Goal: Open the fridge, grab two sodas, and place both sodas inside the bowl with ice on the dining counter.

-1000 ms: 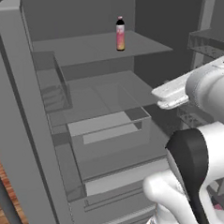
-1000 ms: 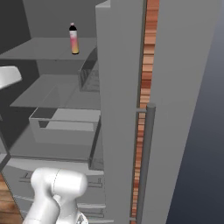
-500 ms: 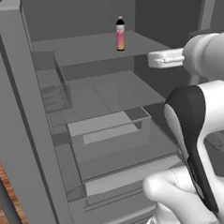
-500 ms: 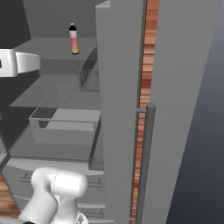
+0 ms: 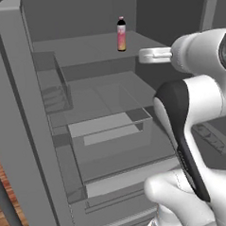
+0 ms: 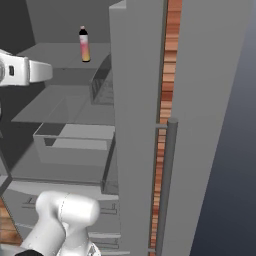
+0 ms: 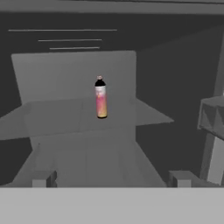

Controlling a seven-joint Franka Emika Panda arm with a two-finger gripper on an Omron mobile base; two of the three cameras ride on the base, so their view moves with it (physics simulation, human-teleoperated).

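Gripper [image 7: 112, 183] wide open, empty, facing the bottle [image 7: 101, 97].
Bottle stands upright straight ahead, well apart, on the fridge [image 5: 20, 116] shelf.

The fridge [image 6: 140, 100] stands open, its grey door [image 6: 215, 125] swung out at the right with a vertical bar handle [image 6: 166, 185] along its edge. A strip of orange-brown wood [image 6: 167, 90] shows between the door and the fridge wall. On the upper shelf [image 6: 60, 52], toward the back, a bottle [image 6: 84, 45] stands upright (pink-orange body, light pink cap and black neck). Below it lies a second shelf [image 6: 55, 107], and under that a clear drawer [image 6: 75, 145]. A door bin [image 6: 101, 85] hangs near the bottle's level. The white arm [image 6: 27, 70] reaches in from the left edge, well apart from the bottle.
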